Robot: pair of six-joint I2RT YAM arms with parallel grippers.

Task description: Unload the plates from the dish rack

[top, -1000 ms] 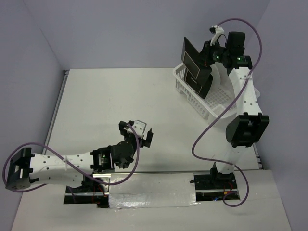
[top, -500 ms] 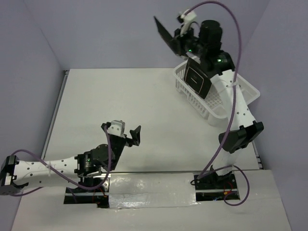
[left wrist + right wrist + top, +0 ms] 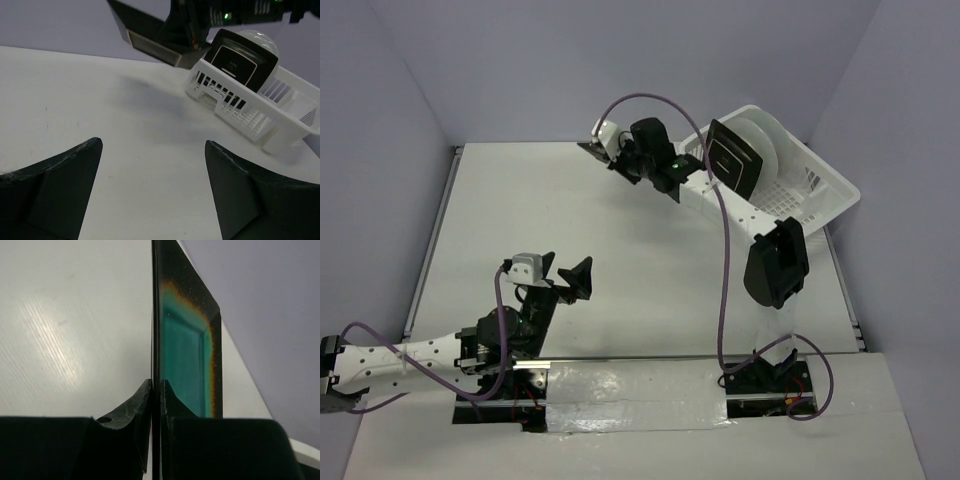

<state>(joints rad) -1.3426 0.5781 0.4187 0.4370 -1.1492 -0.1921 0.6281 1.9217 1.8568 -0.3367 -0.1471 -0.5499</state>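
Observation:
My right gripper (image 3: 600,150) is shut on a square black-rimmed plate with a teal centre (image 3: 186,345). It holds the plate edge-on above the far middle of the table, left of the dish rack. The plate also shows in the left wrist view (image 3: 145,36). The white dish rack (image 3: 820,195) stands at the far right. In it a second square black plate (image 3: 733,160) stands with its black underside showing. A round white plate (image 3: 767,140) stands behind that one. My left gripper (image 3: 565,270) is open and empty, high over the table's left part.
The right arm's links and purple cable (image 3: 720,260) cross between the rack and the table's middle. The grey back wall (image 3: 620,60) rises just behind the held plate. The table's left edge has a metal rail (image 3: 435,230).
My right arm has swung left, away from above the rack, and carried the teal plate down over the far middle of the table. My left gripper has drawn back towards the left.

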